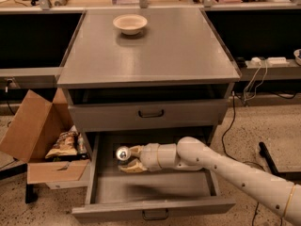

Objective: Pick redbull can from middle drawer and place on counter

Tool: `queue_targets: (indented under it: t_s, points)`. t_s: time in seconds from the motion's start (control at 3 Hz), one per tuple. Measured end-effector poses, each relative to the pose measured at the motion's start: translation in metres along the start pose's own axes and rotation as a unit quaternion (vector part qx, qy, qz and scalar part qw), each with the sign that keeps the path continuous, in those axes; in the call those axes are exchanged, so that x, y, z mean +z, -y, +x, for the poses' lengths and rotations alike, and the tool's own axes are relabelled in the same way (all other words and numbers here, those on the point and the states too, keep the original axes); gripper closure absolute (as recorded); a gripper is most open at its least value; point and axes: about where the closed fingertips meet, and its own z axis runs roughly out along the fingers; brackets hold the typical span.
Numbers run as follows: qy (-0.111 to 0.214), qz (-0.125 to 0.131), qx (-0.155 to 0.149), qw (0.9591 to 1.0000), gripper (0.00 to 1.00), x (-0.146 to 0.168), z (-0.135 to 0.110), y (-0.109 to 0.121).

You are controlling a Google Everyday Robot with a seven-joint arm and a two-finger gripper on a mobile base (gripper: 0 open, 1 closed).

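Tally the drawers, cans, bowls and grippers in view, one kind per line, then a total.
Drawers: 2, the open middle drawer and the shut drawer above it
Cans: 1, the redbull can held above the middle drawer
Bowls: 1, the cream bowl on the counter
Grippers: 1, the gripper above the middle drawer, holding the redbull can
Total: 5

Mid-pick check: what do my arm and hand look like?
The arm is glossy white, rounded tubular segments, with small dark dots along it and a thin yellow band near the far end. The beige-tan hand is above the open wide grey metal drawer.
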Motion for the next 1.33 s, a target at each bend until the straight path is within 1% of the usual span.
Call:
queue_targets:
  t_s: [0.33,0.67,1.0,1.33]
  points:
    - [0.0,0.0,0.0,1.0,1.0,0.0,0.0,0.0]
    - [0.011,0.0,-0.011,0.9999,1.0,-0.021,-0.05,0.009]
    - [0.022,-0.005,-0.037,0.9991,1.0,-0.051,-0.13,0.015]
    - [0.038,0.002,-0.083,0.9958,1.0,-0.086,-0.209,0.019]
